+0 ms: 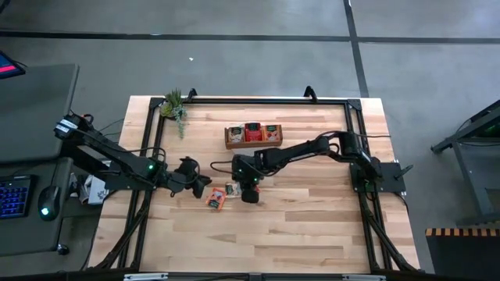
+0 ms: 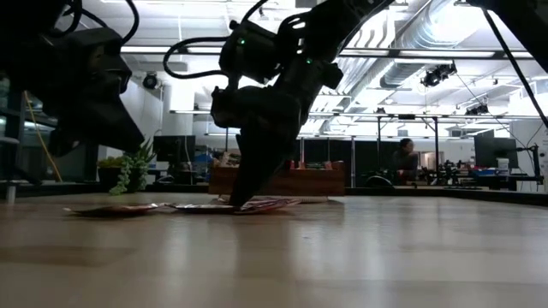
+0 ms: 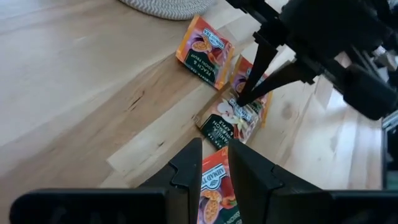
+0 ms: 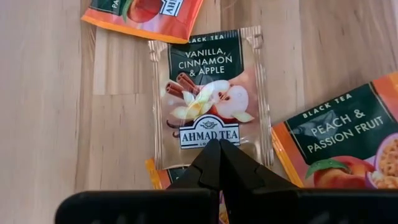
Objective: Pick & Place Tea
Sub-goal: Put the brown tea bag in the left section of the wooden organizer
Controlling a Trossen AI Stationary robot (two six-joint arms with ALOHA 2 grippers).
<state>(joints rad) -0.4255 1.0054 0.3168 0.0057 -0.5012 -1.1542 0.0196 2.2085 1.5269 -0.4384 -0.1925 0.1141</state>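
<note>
Several tea sachets lie flat in a loose cluster on the wooden table. A clear vanilla-cinnamon-apple sachet [image 4: 211, 93] lies in the middle, and an orange peach sachet [image 4: 348, 143] is beside it. Another orange sachet [image 1: 216, 200] lies toward the left arm. My right gripper [image 4: 217, 148] is shut, with its tip down on the vanilla sachet. My left gripper [image 3: 214, 158] hangs above the table left of the cluster. Its fingers stand a narrow gap apart, and the orange sachet [image 3: 214, 186] on the table shows through that gap. More sachets fill the brown tray [image 1: 231, 136]. My right gripper presses its shut fingertips [image 3: 241, 99] down on the vanilla sachet near the end with the brand label [image 4: 208, 134]. The fingers slant down from above, coming from the table's right side. The sachet lies flat on the table, overlapping an orange sachet [image 4: 158, 171].
The three-compartment tray stands behind the cluster toward the far edge. A potted plant [image 1: 173, 105] sits at the far left corner. A black frame rail [image 1: 258, 100] runs around the table. Bare wood lies toward the near edge [image 1: 273, 242].
</note>
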